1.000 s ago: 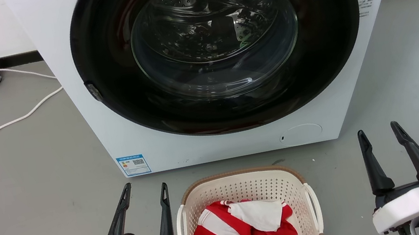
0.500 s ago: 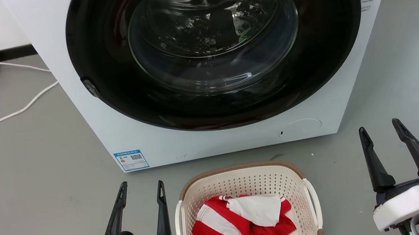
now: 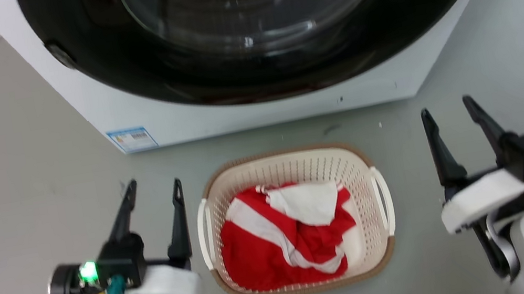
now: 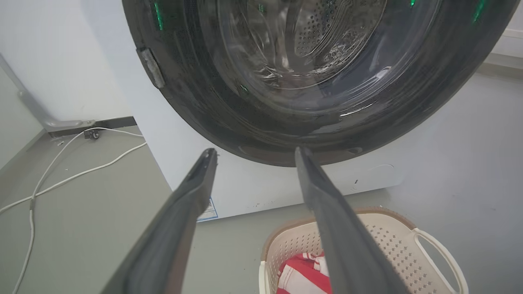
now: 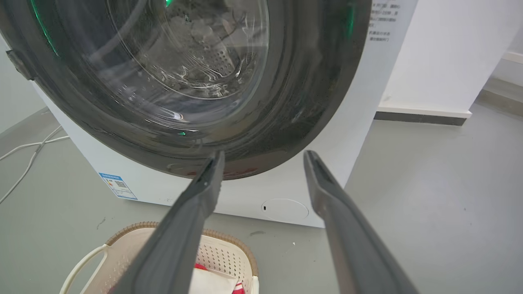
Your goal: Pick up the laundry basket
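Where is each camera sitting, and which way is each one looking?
Head view: on the robot's head, looking down at the cream perforated plastic laundry basket before the white front-loading washing machine; left gripper and right gripper show.
Left wrist view: on the left wrist, facing the machine's dark round door along its own fingers.
Right wrist view: on the right wrist, facing the same door along its own fingers.
Shared: all three views catch basket and machine.

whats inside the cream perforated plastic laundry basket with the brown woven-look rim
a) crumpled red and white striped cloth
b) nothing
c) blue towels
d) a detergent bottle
a: a crumpled red and white striped cloth lies inside the cream perforated plastic laundry basket.
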Available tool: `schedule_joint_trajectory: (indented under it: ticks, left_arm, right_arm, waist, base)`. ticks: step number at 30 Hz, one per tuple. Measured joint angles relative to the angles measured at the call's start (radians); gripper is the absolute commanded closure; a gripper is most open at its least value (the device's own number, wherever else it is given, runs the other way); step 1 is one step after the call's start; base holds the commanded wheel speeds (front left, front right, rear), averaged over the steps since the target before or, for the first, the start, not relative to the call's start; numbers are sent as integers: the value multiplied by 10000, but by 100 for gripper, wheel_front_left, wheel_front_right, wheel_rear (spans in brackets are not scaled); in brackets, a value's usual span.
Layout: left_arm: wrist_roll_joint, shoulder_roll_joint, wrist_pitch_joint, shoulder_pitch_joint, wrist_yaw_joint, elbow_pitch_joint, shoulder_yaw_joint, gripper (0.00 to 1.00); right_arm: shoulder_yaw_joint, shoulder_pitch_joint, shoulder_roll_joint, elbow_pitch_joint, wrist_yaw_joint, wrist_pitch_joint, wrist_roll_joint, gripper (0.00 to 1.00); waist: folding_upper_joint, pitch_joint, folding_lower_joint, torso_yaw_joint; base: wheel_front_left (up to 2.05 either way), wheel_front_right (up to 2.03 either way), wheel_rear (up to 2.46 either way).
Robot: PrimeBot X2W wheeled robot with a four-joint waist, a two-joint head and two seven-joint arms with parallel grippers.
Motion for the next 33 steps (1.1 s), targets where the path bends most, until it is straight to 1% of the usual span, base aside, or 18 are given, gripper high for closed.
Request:
schedule_joint_trajectory:
  ticks: [7,12,14,15,17,20,22,27,30,33]
  left_arm:
    - [-107,165,0,-1927,-424,1718,228,0]
    - [-117,255,0,-3374,-685,3304,59,0]
    - [-117,311,0,-3899,-754,3986,29,0]
    - [-107,351,0,-4156,-754,4389,13,0]
    - [-10,439,0,-4596,-773,5041,-115,0]
    - [29,497,2,-5244,-863,6011,-389,0]
    - [17,545,0,-5669,-907,6686,-552,0]
    - [-224,477,92,-6561,-982,8353,-1070,0]
    - [-596,376,313,-7016,-989,9041,-1655,0]
    - [-1131,311,905,-7342,-989,9614,-2247,0]
  right_arm:
    - [-128,-1592,-4,1145,0,268,-176,0]
    - [-270,-2633,4,2132,2,629,-380,0]
    - [-336,-3049,-6,2493,0,731,-1152,0]
    - [-380,-3256,2,2713,2,842,-1229,0]
    - [-426,-3599,2,3246,2,1093,-709,0]
    - [-286,-4151,-2,4096,2,1609,-529,0]
    - [-188,-4545,6,4684,2,1964,56,0]
    - [107,-5168,6,5981,2,2527,512,0]
    - [443,-5528,0,6742,0,3051,984,0]
    - [729,-5934,10,7300,2,3446,1066,0]
  waist:
    - [0,1701,0,-62]
    - [0,2876,1,-29]
    - [0,3305,2,-7]
    - [0,3506,2,5]
    - [0,3869,2,26]
    - [0,4366,1,31]
    - [0,4659,1,20]
    - [0,5127,1,18]
    - [0,5238,1,28]
    - [0,5344,0,26]
  base:
    - [0,0,0]
    - [0,0,0]
    - [0,0,0]
    - [0,0,0]
    - [0,0,0]
    - [0,0,0]
    - [0,0,0]
    - [0,0,0]
    - [0,0,0]
    - [0,0,0]
